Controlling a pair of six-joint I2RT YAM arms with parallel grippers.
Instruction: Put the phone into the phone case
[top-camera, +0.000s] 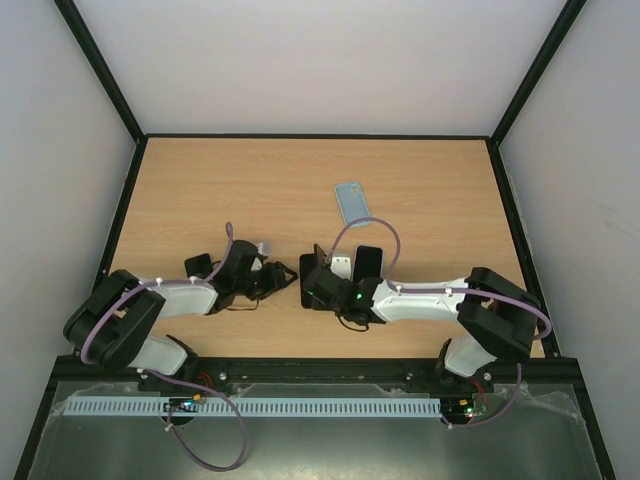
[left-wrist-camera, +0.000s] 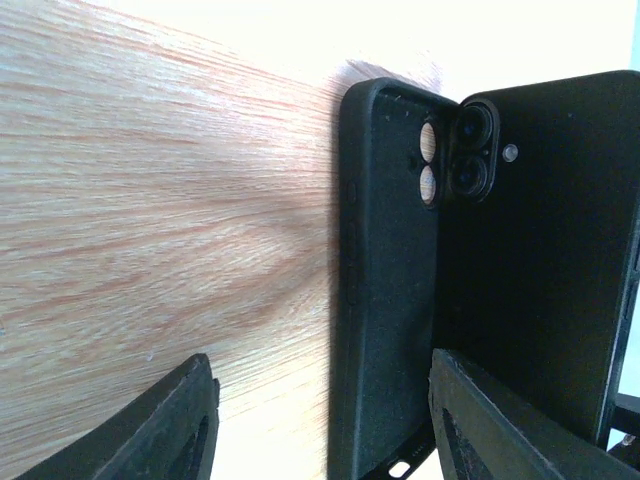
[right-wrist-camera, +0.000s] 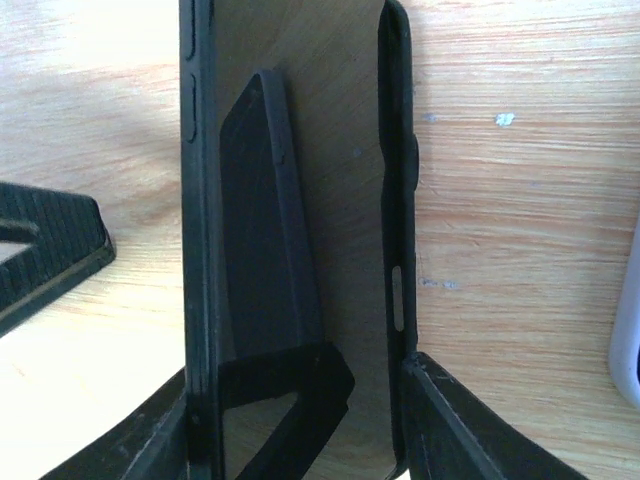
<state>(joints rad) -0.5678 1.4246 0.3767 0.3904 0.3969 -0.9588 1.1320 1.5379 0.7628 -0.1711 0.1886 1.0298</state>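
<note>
The black phone (left-wrist-camera: 550, 280) meets the black phone case (left-wrist-camera: 385, 300) at the camera corner, angled apart and not seated. The left gripper (left-wrist-camera: 320, 365) stands wide, holding nothing. The right gripper (right-wrist-camera: 300, 375) flanks both items, but I cannot tell whether it is gripping them.

The wooden table (left-wrist-camera: 150, 200) fills the left side, its grain running across. A black phone case (left-wrist-camera: 385, 300) lies flat with its hollow inner side towards us, and pale light shows through its camera cutout (left-wrist-camera: 431, 162). Just beside it on the right stands a black phone (left-wrist-camera: 550, 290), back towards us. Its two lenses (left-wrist-camera: 470, 150) and small flash (left-wrist-camera: 511, 153) sit close against the cutout corner. Low down, the left gripper (left-wrist-camera: 320, 420) has its fingers (left-wrist-camera: 175, 425) spread wide. One finger is over bare wood, apart from the case, and the other is in front of the phone's lower part.
</note>
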